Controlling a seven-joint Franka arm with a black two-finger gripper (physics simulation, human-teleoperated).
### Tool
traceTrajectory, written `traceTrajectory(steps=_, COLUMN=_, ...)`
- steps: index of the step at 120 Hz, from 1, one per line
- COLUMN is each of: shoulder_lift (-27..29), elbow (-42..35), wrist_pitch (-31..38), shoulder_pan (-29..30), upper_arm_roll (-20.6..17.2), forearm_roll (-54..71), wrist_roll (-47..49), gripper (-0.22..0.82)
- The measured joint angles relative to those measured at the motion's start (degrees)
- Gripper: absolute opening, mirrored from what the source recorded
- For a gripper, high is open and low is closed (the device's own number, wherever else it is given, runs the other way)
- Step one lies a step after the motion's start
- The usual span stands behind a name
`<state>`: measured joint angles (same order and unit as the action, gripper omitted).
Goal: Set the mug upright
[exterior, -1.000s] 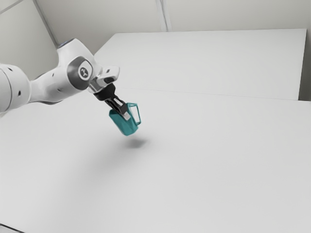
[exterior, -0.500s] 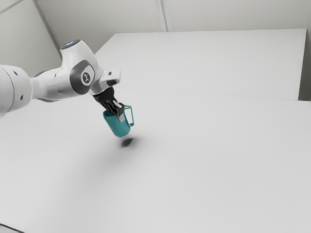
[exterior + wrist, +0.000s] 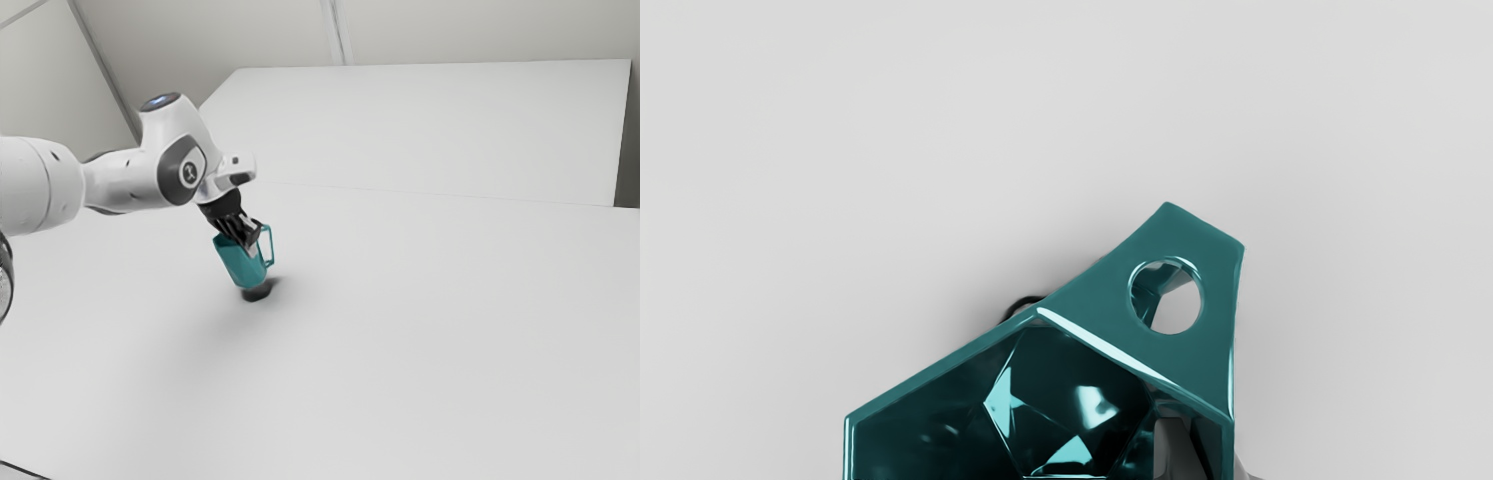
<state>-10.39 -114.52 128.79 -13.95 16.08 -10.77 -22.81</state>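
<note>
A mug (image 3: 238, 264) was pinched by the claw (image 3: 251, 248).
Its base was slanted from the arm (image 3: 128, 180), seemingly lifted, inside the table's (image 3: 420, 330) edges.

arm (image 3: 130, 182) comes in from exterior view's left, higher than fingers (image 3: 250, 232); wrist (image 3: 184, 168) bent above them. black gripper (image 3: 250, 246) slants down toward exterior view's right, fingers clamped, tips lowest, close to each other.

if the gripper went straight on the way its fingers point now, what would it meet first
Most likely the white tabletop, touched first by the lower end of the teal mug that the gripper holds; the gap beneath it is hard to judge.
</note>
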Motion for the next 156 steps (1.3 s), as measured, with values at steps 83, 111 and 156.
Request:
traceTrajectory(steps=83, shoulder_lift=-1.76, elbow=0.19, wrist_pitch=2.96, shoulder_pan=0.48, upper_arm_roll=-0.22, forearm_roll=-1.28, wrist_roll=2.89, gripper=0.16)
traceTrajectory(steps=111, shoulder_lift=2.46, elbow=0.65, wrist_pitch=2.66, shoulder_pan=0.60, upper_arm_roll=-0.14, forearm_roll=-0.32, wrist_roll=3.22, gripper=0.38)
traceTrajectory(steps=156, shoulder_lift=6.68, elbow=11.81, wrist_pitch=-6.64, shoulder_pan=2.65, upper_arm_roll=-0.88, forearm_roll=10.59, wrist_roll=3.52, gripper=0.54)
